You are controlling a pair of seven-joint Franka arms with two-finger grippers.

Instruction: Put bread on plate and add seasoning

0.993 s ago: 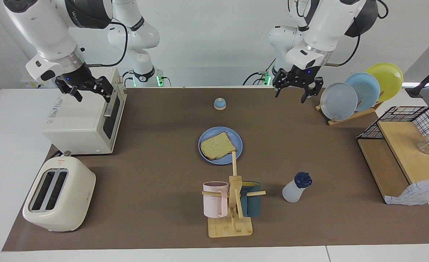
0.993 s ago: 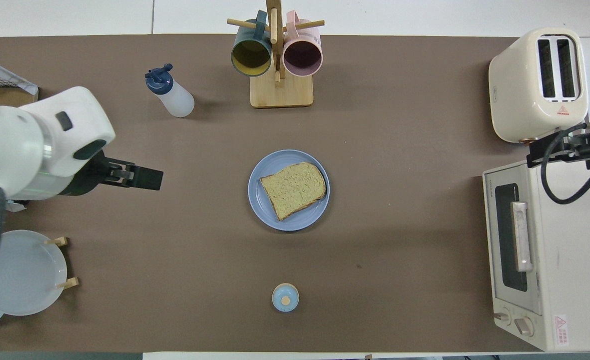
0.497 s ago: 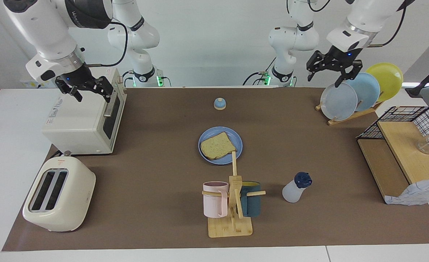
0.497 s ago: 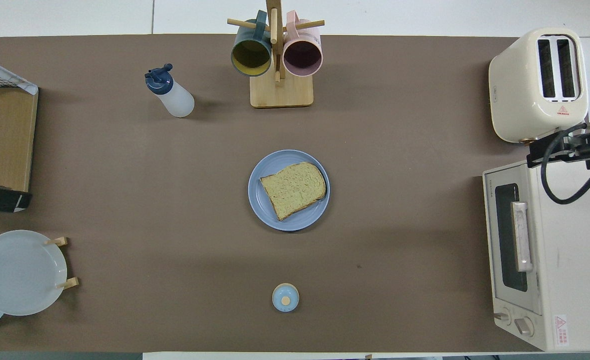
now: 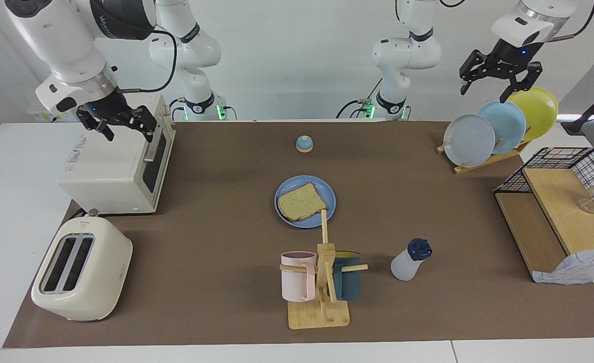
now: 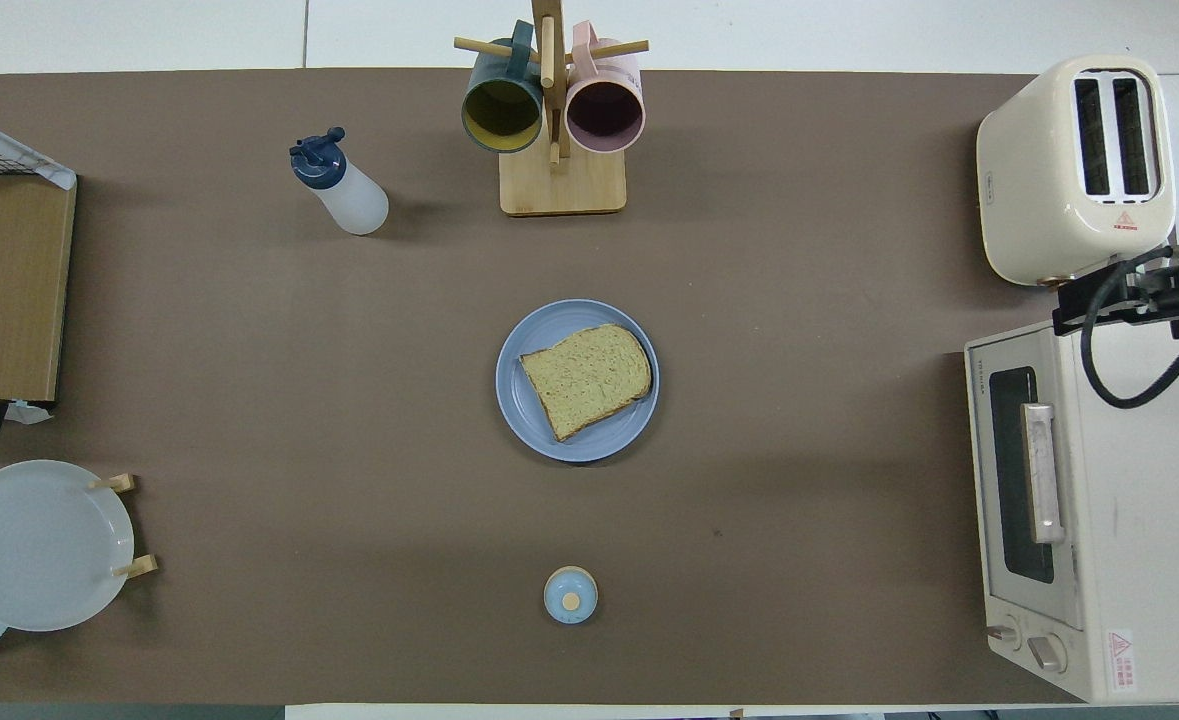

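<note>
We find the seasoning bottle [image 5: 408, 264] upright, well apart from the plate [image 5: 282, 193] toward the left end effector [image 5: 498, 82], which hangs spread and empty over the plate rack [image 5: 483, 160].

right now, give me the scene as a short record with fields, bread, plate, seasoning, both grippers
bread: lying flat on the plate
plate: mid-table, on the brown mat
seasoning: bottle upright, capped, untouched, beside the mug rack
left gripper: open, empty, raised over the plate rack
right gripper: open, empty, over the toaster oven
</note>
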